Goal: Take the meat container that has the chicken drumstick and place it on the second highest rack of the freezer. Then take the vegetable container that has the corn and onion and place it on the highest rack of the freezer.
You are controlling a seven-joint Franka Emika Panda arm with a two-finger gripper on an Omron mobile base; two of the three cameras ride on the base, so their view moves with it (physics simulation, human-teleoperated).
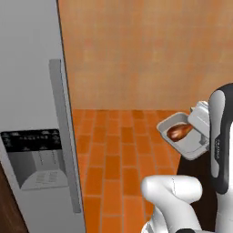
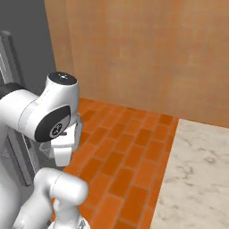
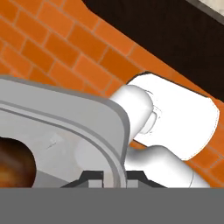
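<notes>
Pincer [image 3: 114, 177] clamped on the rim of the tray [image 3: 65, 127], one dark tip inside the wall and one outside, seen at the bottom of the hand view. Tray held off the floor, tilted, with its open side turned toward the left base camera [image 1: 184, 136]; grey-white, rounded corners, raised rim. Drumstick [image 1: 179, 131] lying inside the tray, just beside the grip and slightly away from the clamped edge, glossy brown-orange, bulbous end toward the middle of the tray; in the hand view only a dark brown curve of it [image 3: 15, 164] at the lower left, inward from the tips. Hand [image 1: 200, 119] pressed against the tray's edge nearest the arm, partly hidden behind the dark-and-white forearm. Orange brick floor [image 1: 113, 154] below and beyond the pincer. Tan wall [image 1: 136, 50] well past the tray. Freezer [image 1: 32, 113] well apart from the pincer, off to its left across the floor, grey door open, long bar handle [image 1: 61, 136] running down its near edge and a dark dispenser panel [image 1: 32, 141] set in the door face. Racks out of view. From the right base camera, grip itself hidden behind the arm's big joint; pale marbled counter [image 2: 197, 179] on the far side, clear of the tray.
</notes>
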